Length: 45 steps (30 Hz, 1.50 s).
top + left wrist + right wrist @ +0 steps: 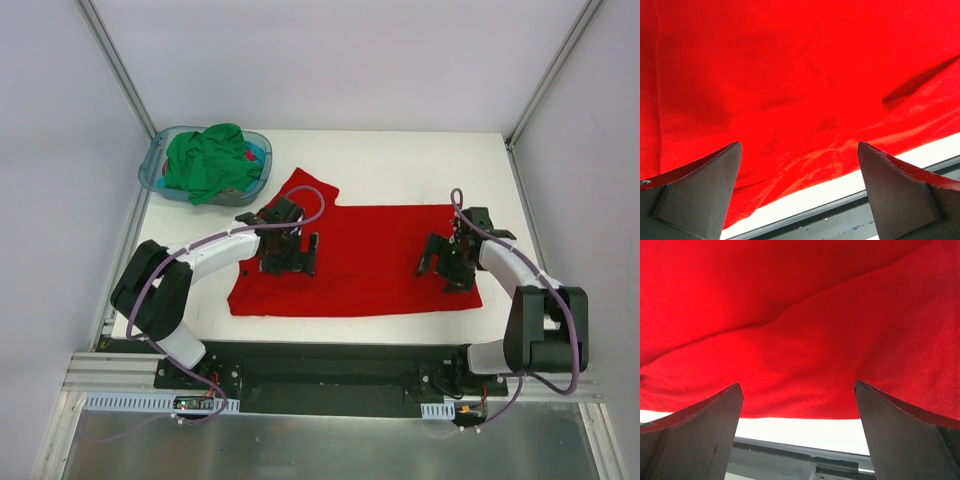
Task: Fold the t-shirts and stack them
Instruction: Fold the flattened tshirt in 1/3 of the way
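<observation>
Left gripper [291, 262] is hanging wide open, holding nothing, over the left part of the red t-shirt [370, 250]; right gripper [446, 266] is hanging equally open over its right edge. That shirt is lying spread on the white table [420, 160]. Farther back, the green t-shirt [210, 160] is sitting heaped in the blue basket [153, 178].

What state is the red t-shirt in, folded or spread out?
Spread out: the red t-shirt lies wide and flat on the table, one sleeve sticking out on the far side. Whether an edge is tucked under, cannot tell.
</observation>
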Motion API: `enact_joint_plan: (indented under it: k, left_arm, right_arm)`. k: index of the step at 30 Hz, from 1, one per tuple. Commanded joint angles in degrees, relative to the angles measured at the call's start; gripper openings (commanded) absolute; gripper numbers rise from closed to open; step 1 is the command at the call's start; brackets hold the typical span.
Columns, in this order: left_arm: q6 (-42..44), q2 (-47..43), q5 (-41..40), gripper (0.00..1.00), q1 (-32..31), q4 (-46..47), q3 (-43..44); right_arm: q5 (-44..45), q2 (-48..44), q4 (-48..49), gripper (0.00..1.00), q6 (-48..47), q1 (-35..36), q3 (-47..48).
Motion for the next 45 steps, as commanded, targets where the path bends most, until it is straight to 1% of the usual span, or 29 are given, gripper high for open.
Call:
enact_joint_plan:
  k: [1, 7, 11, 18, 23, 27, 34, 36, 41, 45]
  left_arm:
    - [-5.3, -2.0, -0.9, 0.99, 0.2, 2.9, -3.8]
    - [-6.7, -1.1, -0.1, 0.99, 1.8, 3.9, -8.7]
    - [-7.7, -3.0, 0.0, 0.99, 2.5, 3.9, -12.6]
    - [-9.8, -6.8, 0.9, 0.99, 2.5, 3.9, -18.1]
    - [-10.1, -9.6, 3.3, 0.99, 2.5, 3.8, -19.7]
    - [-9.9, -11.4, 3.3, 0.99, 2.5, 3.7, -20.1]
    - [-9.7, -12.6, 2.8, 0.99, 2.5, 2.4, -22.5]
    - [-10.1, -13.3, 3.4, 0.99, 2.5, 2.3, -22.9]
    - [-10.4, -15.9, 2.8, 0.99, 2.5, 2.1, -23.3]
    - [-9.7, -16.6, 2.6, 0.99, 2.5, 1.5, -22.0]
  right_arm:
    - [7.3, 4.5, -0.1, 0.96, 2.6, 1.5, 5.0]
    - [14.5, 10.3, -2.6, 0.96, 4.7, 1.0, 4.7]
    - [13.9, 10.6, -3.2, 0.96, 5.6, -0.1, 1.9]
    - [13.5, 4.6, -5.1, 0.96, 7.0, -2.9, -3.3]
    - [12.9, -0.1, -6.5, 0.96, 9.0, -2.9, -6.9]
    - [12.8, -3.7, -6.9, 0.96, 10.3, -2.9, -9.8]
    - [11.8, -6.6, -7.5, 0.96, 10.6, -2.9, -11.3]
    - [10.2, -8.7, -8.0, 0.96, 10.8, -2.9, -12.5]
    - [14.6, -14.7, -10.6, 0.96, 12.8, -2.9, -12.1]
    - [12.4, -15.9, -10.9, 0.96, 12.1, -2.9, -10.9]
